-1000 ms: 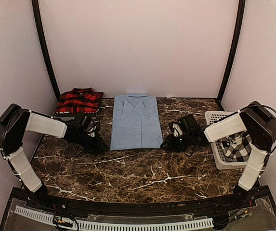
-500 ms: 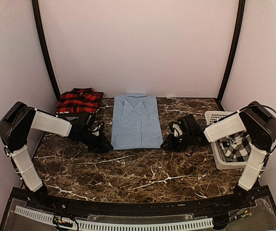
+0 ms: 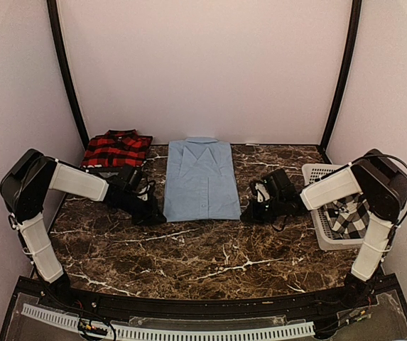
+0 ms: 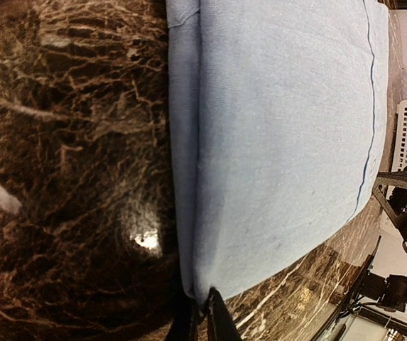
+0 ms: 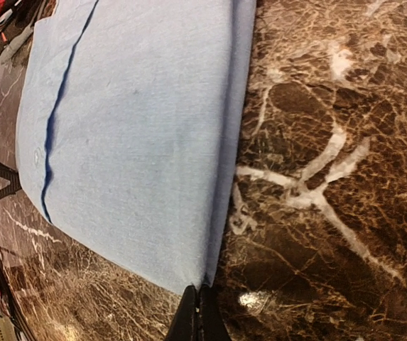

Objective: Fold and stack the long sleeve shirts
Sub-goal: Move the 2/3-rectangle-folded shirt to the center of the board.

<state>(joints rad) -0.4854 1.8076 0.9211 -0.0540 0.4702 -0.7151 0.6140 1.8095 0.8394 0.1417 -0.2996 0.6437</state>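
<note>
Marble table (image 3: 210, 263) offers open room on our near side. Light blue shirt (image 3: 200, 179) lies folded mid-table and the red plaid shirt (image 3: 118, 149) folded far-left, while the checked shirt (image 3: 351, 213) sits unfolded in the basket (image 3: 317, 174), so we judge stacking remains. Left gripper (image 3: 157, 217) and right gripper (image 3: 246, 213) meet blue's near corners, jaws nearly together; whether they pinch cloth, we cannot tell.

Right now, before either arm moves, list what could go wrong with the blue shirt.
1. The left end effector and right end effector meet the blue shirt only at its near corners. A lift may slip off or peel the fold open.
2. The left one's arm passes just in front of the red shirt, so a swing outward could knock it.
</note>
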